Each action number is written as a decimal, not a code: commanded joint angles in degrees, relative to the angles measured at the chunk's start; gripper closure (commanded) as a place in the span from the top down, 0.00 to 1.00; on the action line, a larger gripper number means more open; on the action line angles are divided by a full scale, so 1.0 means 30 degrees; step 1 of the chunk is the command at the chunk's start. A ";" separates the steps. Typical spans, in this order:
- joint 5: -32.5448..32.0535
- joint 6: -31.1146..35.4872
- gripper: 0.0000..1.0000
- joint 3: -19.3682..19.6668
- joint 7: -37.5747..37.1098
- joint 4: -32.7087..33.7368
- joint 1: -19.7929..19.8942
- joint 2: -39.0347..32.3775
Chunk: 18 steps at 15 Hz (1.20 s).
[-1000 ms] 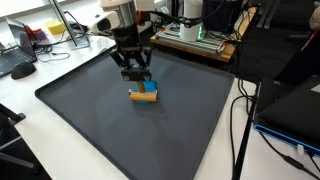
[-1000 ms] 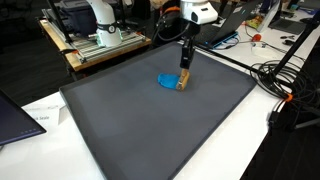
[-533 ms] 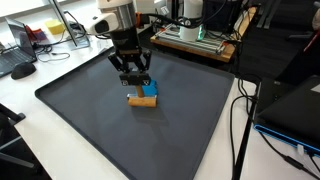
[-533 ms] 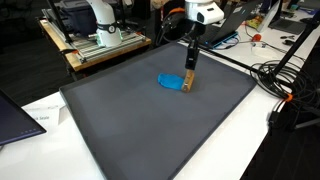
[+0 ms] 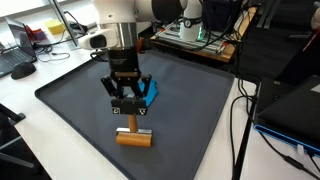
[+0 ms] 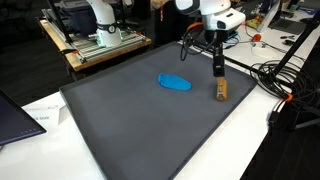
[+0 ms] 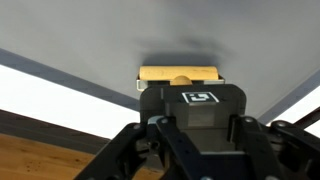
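Firmly, the claw (image 5: 128, 120) grips a rounded wooden bar (image 5: 133, 139).

Dark mat (image 5: 185, 115) spread over most of the white counter (image 5: 55, 140). Blue piece (image 6: 175, 82) lying flat on the mat, toward its far side. In an exterior view, black cables (image 5: 240, 120) trailing off right, keyboard (image 5: 20, 68) and yellow bin (image 5: 55, 30) far left. Elsewhere, laptop (image 6: 15, 115) beside paper (image 6: 45, 112), near left.

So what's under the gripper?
A wooden roller, gripped at its top by the gripper, over the dark mat. Its underside is hidden, so whether it touches the mat cannot be told.
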<state>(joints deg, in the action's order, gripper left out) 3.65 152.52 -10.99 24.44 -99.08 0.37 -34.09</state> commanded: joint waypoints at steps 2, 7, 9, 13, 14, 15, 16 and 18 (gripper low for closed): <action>0.0369 -0.0484 0.22 -0.0967 0.0449 0.0951 0.0784 -0.1902; 0.0878 -0.0381 0.22 -0.1554 0.0296 -0.0429 0.1611 0.0194; 0.1338 -0.0359 0.22 -0.1859 0.0337 -0.1303 0.2112 0.1227; 0.3128 0.0292 0.22 -0.2633 0.0784 -0.3551 0.3284 0.3623; 0.3784 0.0438 0.22 -0.2861 0.0986 -0.4169 0.3576 0.4382; 0.4383 0.0277 0.22 -0.3034 0.1284 -0.4641 0.3796 0.5062; 0.4973 -0.0127 0.22 -0.3039 0.1342 -0.5116 0.3909 0.5833; 0.5836 -0.0879 0.22 -0.2611 0.1121 -0.5930 0.3735 0.7225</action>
<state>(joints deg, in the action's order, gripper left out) 16.27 152.39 -19.02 26.75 -110.53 10.86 -20.79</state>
